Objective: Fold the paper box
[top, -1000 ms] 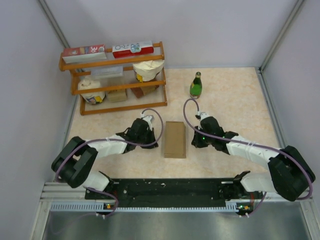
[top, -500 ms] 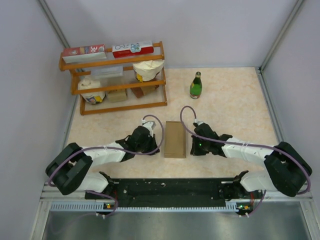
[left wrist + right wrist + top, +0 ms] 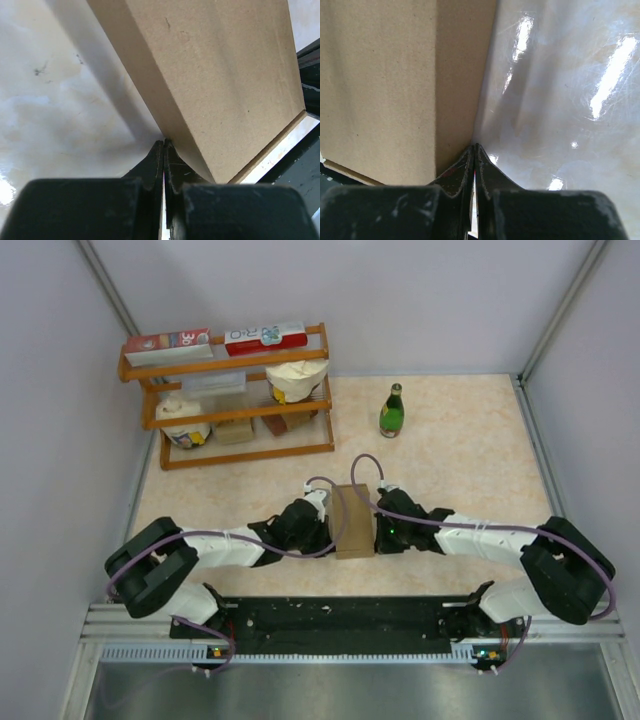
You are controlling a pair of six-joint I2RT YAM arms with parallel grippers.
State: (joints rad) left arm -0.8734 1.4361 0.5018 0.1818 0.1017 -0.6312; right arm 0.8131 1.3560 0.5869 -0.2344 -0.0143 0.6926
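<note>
Jaws of the left gripper [image 3: 164, 142] clamp shut on nothing, tips against the left wall of the paper box [image 3: 352, 525]. It's plain brown, folded, lying flat on the table [image 3: 470, 440]. Right gripper [image 3: 474, 146] is pinched shut at its right wall. Cables [image 3: 353, 472] cross its far end, and the wrist views crop it.

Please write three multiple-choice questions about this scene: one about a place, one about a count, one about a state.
1. Where is the paper box?
A. far back left
B. between left gripper and right gripper
C. far right

2. The green bottle stands:
A. alone
B. with one more bottle
C. with two more bottles

3. Both grippers' jaws are:
A. wide open
B. shut
C. one open, one shut

Answers: B, their tips sit at its two long sides; A, only one bottle shows; B, the fingers press together in both wrist views.
</note>
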